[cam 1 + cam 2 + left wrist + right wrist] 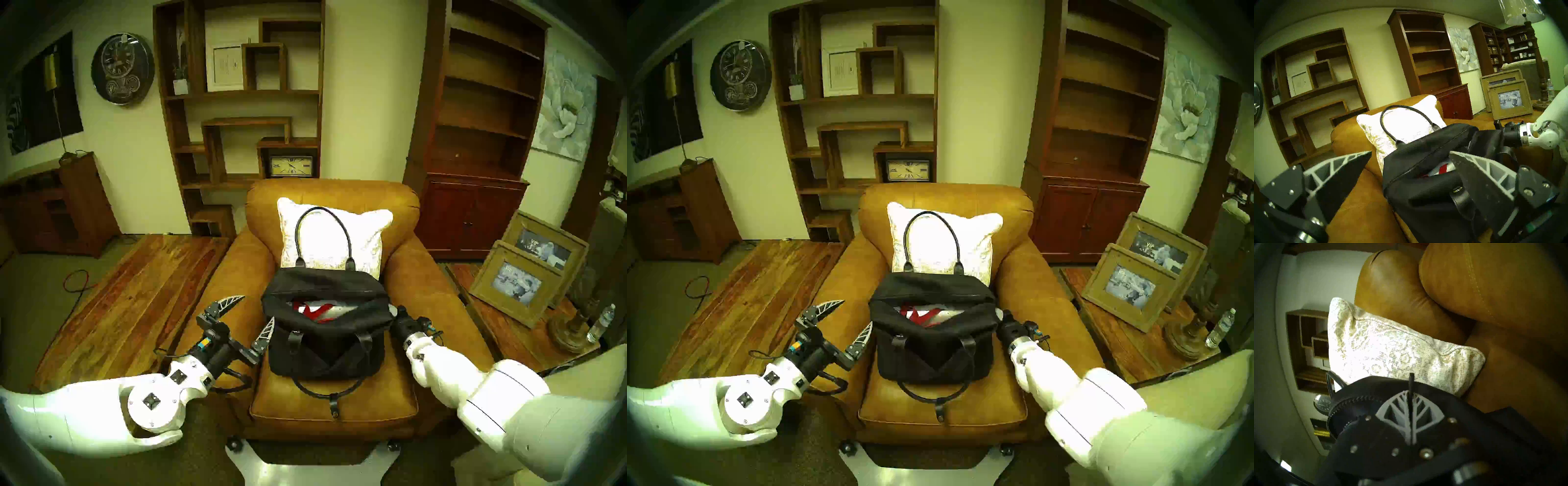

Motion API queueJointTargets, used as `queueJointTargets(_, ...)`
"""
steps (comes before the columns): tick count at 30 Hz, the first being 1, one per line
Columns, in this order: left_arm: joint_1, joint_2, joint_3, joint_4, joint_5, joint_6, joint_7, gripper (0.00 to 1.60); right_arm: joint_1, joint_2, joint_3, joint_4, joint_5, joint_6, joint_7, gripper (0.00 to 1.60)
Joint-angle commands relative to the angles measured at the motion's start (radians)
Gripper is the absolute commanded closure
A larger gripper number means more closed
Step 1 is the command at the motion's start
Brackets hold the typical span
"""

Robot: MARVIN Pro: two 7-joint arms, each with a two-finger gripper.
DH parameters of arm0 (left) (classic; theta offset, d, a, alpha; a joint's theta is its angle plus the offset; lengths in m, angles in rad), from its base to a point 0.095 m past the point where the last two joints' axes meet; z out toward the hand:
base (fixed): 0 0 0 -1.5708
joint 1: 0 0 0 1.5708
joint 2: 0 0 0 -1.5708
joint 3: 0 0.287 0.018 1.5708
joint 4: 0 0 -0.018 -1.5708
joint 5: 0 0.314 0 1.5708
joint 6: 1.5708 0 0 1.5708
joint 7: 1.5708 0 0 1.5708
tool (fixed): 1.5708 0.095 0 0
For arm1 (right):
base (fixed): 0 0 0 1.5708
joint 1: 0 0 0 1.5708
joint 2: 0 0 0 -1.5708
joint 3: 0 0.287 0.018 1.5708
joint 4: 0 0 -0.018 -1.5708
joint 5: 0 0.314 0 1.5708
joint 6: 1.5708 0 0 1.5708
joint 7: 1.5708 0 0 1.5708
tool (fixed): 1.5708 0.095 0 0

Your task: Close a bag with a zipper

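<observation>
The black canvas bag (325, 353) stands on the armchair seat with its top gaping, and red and white contents (319, 310) show inside. The zipper (366, 291) runs along the open top; its teeth also show in the left wrist view (1423, 159). My left gripper (258, 308) is open at the bag's left end, one finger close to the bag's corner. My right gripper (395, 310) is at the bag's right end. In the right wrist view it (1411, 393) is shut on a thin black tab (1411, 378) at the bag's top.
A white cushion (334, 237) leans on the tan armchair's back (332, 193) behind the bag. One handle (322, 212) stands against it, and the other (325, 393) hangs over the seat front. A wooden table (135, 305) is left. Picture frames (519, 281) and a water bottle (602, 322) are right.
</observation>
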Motion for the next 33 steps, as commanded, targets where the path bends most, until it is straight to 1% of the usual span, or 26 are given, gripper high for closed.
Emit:
queueJointTargets(1,-0.007,-0.001,-0.006,-0.009,-0.005,-0.006,-0.003,0.0,0.037,0.011,-0.086,-0.03,-0.097,-0.062,0.06,1.6)
queueJointTargets(6,-0.008,0.0,-0.004,-0.01,-0.007,-0.007,-0.004,0.0,0.041,0.022,-0.137,-0.036,-0.165,-0.134,0.099,1.6)
queueJointTargets(9,-0.009,0.0,-0.004,-0.01,-0.009,-0.008,-0.005,0.0,0.043,0.027,-0.151,-0.038,-0.184,-0.156,0.115,1.6)
queueJointTargets(10,-0.009,0.001,-0.003,-0.01,-0.01,-0.008,-0.006,0.0,0.049,0.035,-0.173,-0.042,-0.213,-0.182,0.134,1.6)
queueJointTargets(17,-0.012,0.003,-0.002,-0.011,-0.017,-0.01,-0.011,0.0,0.07,0.063,-0.211,-0.053,-0.27,-0.241,0.206,1.6)
queueJointTargets(21,-0.013,0.004,-0.001,-0.011,-0.02,-0.01,-0.014,0.0,0.077,0.076,-0.214,-0.052,-0.282,-0.261,0.236,1.6)
queueJointTargets(25,-0.014,0.004,-0.001,-0.011,-0.023,-0.011,-0.016,0.0,0.077,0.075,-0.206,-0.045,-0.284,-0.299,0.246,1.6)
queueJointTargets(27,-0.014,0.005,-0.001,-0.011,-0.023,-0.011,-0.017,0.0,0.076,0.075,-0.203,-0.045,-0.283,-0.305,0.25,1.6)
queueJointTargets(29,-0.014,0.005,-0.001,-0.011,-0.024,-0.012,-0.018,0.0,0.07,0.069,-0.193,-0.044,-0.28,-0.336,0.254,1.6)
queueJointTargets(33,-0.015,0.005,0.0,-0.011,-0.025,-0.012,-0.019,0.0,0.058,0.059,-0.162,-0.043,-0.258,-0.372,0.262,1.6)
